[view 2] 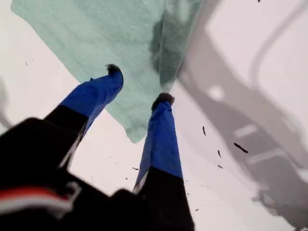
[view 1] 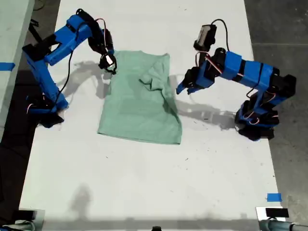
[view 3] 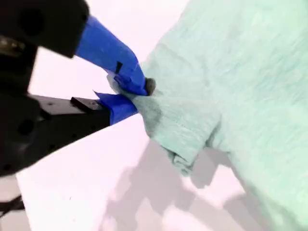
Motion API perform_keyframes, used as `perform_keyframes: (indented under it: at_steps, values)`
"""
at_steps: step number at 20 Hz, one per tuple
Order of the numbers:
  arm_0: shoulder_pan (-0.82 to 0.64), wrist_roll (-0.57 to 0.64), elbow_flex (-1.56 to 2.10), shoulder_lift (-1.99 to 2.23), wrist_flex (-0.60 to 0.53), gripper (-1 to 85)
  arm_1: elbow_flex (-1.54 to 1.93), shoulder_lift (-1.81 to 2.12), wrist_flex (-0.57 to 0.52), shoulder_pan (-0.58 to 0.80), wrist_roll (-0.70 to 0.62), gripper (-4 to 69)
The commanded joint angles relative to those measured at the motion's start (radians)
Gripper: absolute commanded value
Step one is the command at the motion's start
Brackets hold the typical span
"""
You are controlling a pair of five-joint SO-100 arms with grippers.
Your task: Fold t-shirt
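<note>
Mint-green heathered cloth t-shirt (view 1: 140, 98) is lying mid-table, long axis running toward the camera. My first gripper (view 2: 139, 86) is hovering parted just off its edge. My second gripper (view 3: 129, 95) is clamping its sleeve corner.

Overhead exterior, close wrist views — perhaps blurred

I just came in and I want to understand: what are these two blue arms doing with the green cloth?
The arms are folding a pale green t-shirt that lies on a white table. My second gripper, on the exterior view's left, has its jaws pinched on a bunch of cloth at the shirt's edge. My first gripper, on the exterior view's right, hangs open at the opposite edge and holds nothing. One sleeve already lies folded onto the body.
</note>
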Motion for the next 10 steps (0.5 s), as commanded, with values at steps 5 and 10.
perform_keyframes:
  at_steps: [5,10]
  values:
    - [0.282,0.006,-0.423,-0.219,-0.089,0.0,0.011,0.063,-0.041,0.006,0.012,17.1]
    - [0.216,0.011,-0.468,-0.382,-0.121,21.8,0.02,0.063,-0.043,-0.003,0.014,16.9]
